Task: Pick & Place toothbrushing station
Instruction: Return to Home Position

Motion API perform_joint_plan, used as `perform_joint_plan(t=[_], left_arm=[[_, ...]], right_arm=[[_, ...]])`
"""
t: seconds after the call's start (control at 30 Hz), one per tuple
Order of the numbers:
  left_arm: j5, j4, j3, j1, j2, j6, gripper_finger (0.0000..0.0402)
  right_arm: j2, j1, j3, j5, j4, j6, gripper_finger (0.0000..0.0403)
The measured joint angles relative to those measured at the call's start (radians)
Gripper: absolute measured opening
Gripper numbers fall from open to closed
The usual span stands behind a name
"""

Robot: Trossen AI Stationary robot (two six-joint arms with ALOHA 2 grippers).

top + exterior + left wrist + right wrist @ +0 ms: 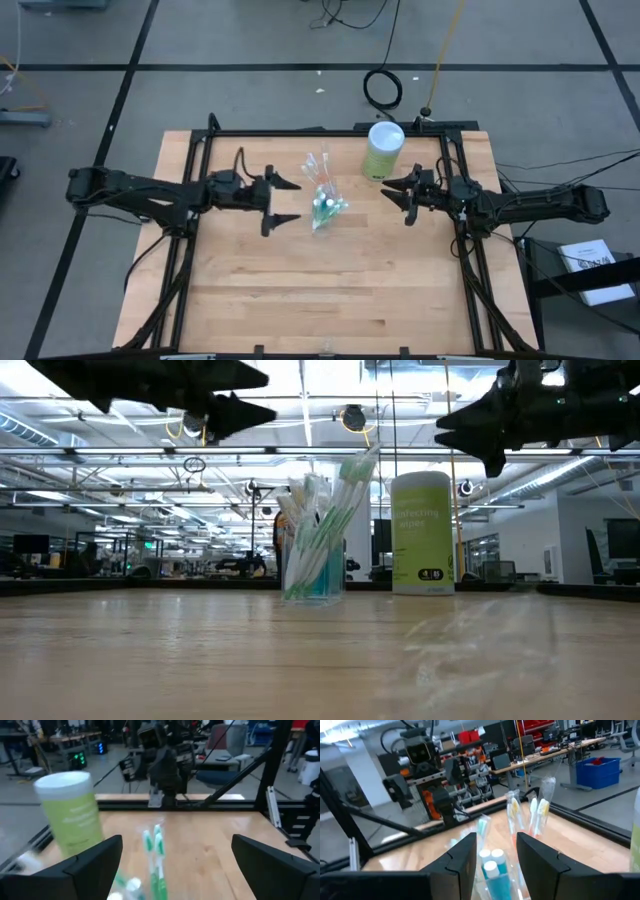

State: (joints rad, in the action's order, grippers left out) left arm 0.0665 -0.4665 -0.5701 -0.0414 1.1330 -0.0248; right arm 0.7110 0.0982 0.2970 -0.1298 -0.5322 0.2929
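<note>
A small clear plastic cup [325,210] stands upright on its base on the wooden table, at mid-table. It holds green-white toothbrushes [335,510], orange-white toothbrushes [512,812] and white-capped tubes [491,860]. My left gripper [282,202] is open, to the left of the cup and raised above the table; its fingers frame the cup in the left wrist view [154,870]. My right gripper [400,200] is open, to the right of the cup and also raised, as the low view [470,430] shows. Neither gripper touches anything.
A lime-green canister [383,150] with a white lid stands at the table's far side, right of the cup and just beyond my right gripper; it also shows in the low view [422,532]. A black frame [330,132] runs along the table's edges. Bare wood [330,290] lies toward the near edge.
</note>
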Motion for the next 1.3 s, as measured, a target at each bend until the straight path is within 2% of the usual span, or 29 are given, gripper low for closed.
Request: perform_joint_plan(t=[0.23,0.37,0.53,0.67,0.77,0.93,1.1,1.3], left_arm=[[-0.052,0.292,0.0,-0.054,-0.233,0.001,0.0372],[-0.153,0.453,0.0,-0.096,-0.399,0.001,0.037],[-0.288,0.576,0.0,-0.123,-0.574,-0.025,0.0377],[-0.398,0.634,0.0,-0.13,-0.655,-0.097,0.0377],[-0.419,0.745,0.0,-0.129,-0.69,-0.05,0.0372],[-0.475,0.954,0.0,-0.129,-0.741,0.101,0.0368],[-0.464,0.988,0.029,-0.126,-0.81,0.162,0.0367],[-0.456,0.949,0.141,-0.125,-0.938,0.192,0.0367]], right_arm=[[-0.126,0.0,0.0,0.008,0.04,0.002,0.013],[-0.252,0.0,0.0,0.064,0.111,-0.003,0.013],[-0.407,0.0,0.0,0.131,0.23,-0.012,0.013],[-0.494,0.0,0.0,0.134,0.296,-0.069,0.013],[-0.539,0.0,0.0,0.137,0.296,-0.083,0.013],[-0.618,0.0,0.0,0.344,0.393,-0.136,0.013],[-0.692,0.0,-0.004,0.39,0.481,-0.153,0.013],[-0.707,0.0,-0.072,0.382,0.45,-0.201,0.013]])
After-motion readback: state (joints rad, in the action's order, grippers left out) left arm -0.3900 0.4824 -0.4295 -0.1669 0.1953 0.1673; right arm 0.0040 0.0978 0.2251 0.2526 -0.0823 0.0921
